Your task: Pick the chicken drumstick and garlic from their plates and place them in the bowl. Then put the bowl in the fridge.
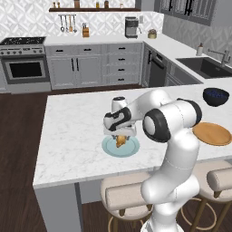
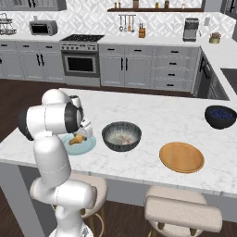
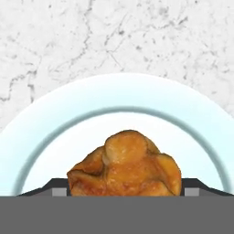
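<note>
A: What's the biggest thing here?
B: The white marble counter, an island with stools tucked under its near edge. Everything for the job sits on it.

A: And on it, by size?
B: The dark grey speckled bowl, near the middle of the right base view. At about 4 o'clock from it lies the orange-tan plate, bare on top. At 9 o'clock from the bowl, just beside it, is the pale blue-green plate. A dark blue bowl stands well apart, toward 2 o'clock.

A: Where's the chicken drumstick?
B: The chicken drumstick lies on the blue-green plate, golden-orange, at 6 o'clock in the hand view, with the plate's rim arching over it from 9 to 3 o'clock.

A: The garlic?
B: Something pale lies inside the grey bowl; too small to be sure it is the garlic.

A: And the end effector?
B: The end effector is down over the blue-green plate, pointing at the drumstick. In the hand view its two finger tips sit at either side of the meat, one at 8 o'clock and one at 4 o'clock, spread just as wide as the drumstick. Whether they touch it I cannot tell, so I cannot say if it is gripped.
</note>
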Tool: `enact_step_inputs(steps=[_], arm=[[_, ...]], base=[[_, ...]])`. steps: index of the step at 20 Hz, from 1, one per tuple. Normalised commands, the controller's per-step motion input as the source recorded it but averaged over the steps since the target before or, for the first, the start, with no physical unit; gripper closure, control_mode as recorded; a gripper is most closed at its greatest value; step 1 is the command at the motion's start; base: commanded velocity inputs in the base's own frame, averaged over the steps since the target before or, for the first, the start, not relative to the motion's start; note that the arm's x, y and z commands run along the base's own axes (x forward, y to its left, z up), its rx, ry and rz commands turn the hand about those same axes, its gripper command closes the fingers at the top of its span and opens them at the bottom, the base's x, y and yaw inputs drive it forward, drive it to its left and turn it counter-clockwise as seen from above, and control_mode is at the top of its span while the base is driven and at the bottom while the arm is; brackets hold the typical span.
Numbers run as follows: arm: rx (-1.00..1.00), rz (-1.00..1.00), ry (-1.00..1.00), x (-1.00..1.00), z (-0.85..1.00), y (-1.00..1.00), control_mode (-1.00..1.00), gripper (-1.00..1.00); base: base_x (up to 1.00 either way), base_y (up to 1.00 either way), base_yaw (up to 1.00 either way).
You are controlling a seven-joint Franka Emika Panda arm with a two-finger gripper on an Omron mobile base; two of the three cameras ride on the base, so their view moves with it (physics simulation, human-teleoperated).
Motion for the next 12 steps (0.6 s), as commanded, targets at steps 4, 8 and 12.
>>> enact_step_inputs(steps=[4,8,12], arm=[[-0.07,-0.11,-0.15,-0.17,0.62,0.00,-1.00,1.00],[-0.09,-0.09,-0.20,-0.26,0.97,-0.18,-1.00,1.00],[0.01,-0.16,-0.16,-0.15,1.00,-0.51,-1.00,1.00]], base=[[0.00,0.00,0.00],[0.00,0.00,0.00],[0.00,0.00,0.00]])
